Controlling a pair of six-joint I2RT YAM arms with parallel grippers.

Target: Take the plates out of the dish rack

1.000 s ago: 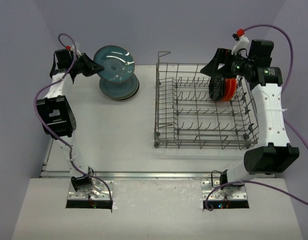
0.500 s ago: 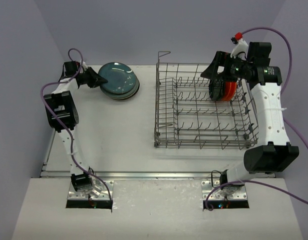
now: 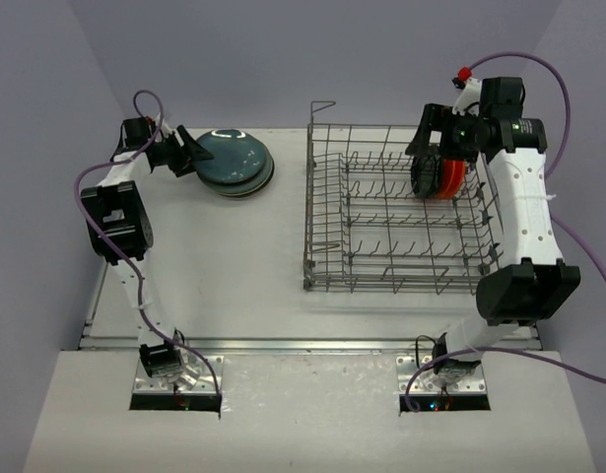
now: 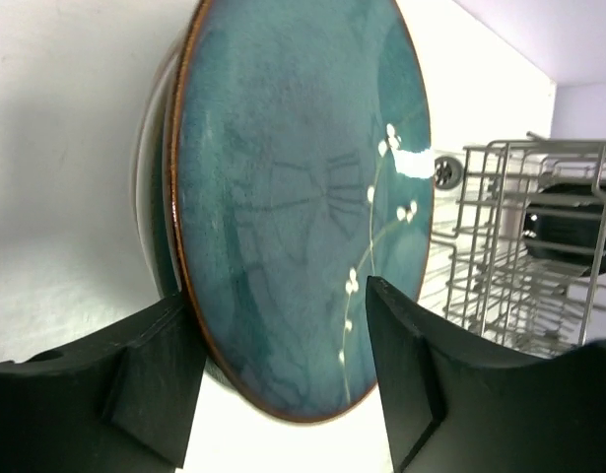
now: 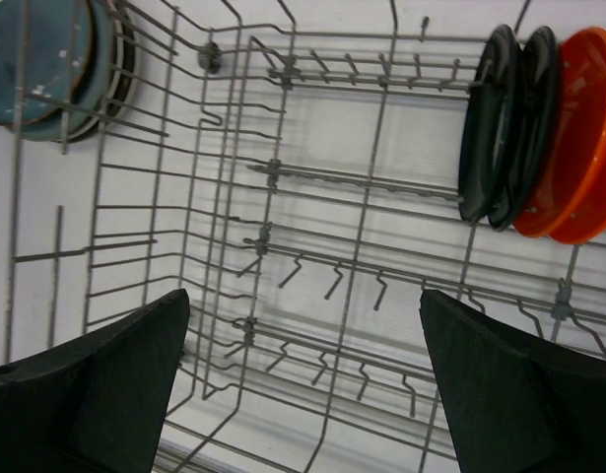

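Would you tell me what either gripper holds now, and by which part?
Nothing: left gripper open around the teal plate's rim, right gripper open.

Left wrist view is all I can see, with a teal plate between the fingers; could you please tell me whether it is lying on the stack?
Observer: Yes, from above the teal plate lies flat on top of the stack of plates.
Operator: Thank you. What does the dish rack hold?
Observer: Dark plates and orange-red plates stand upright in its back right corner.
Operator: And the right arm?
Observer: The right gripper hangs open above the rack, near them.
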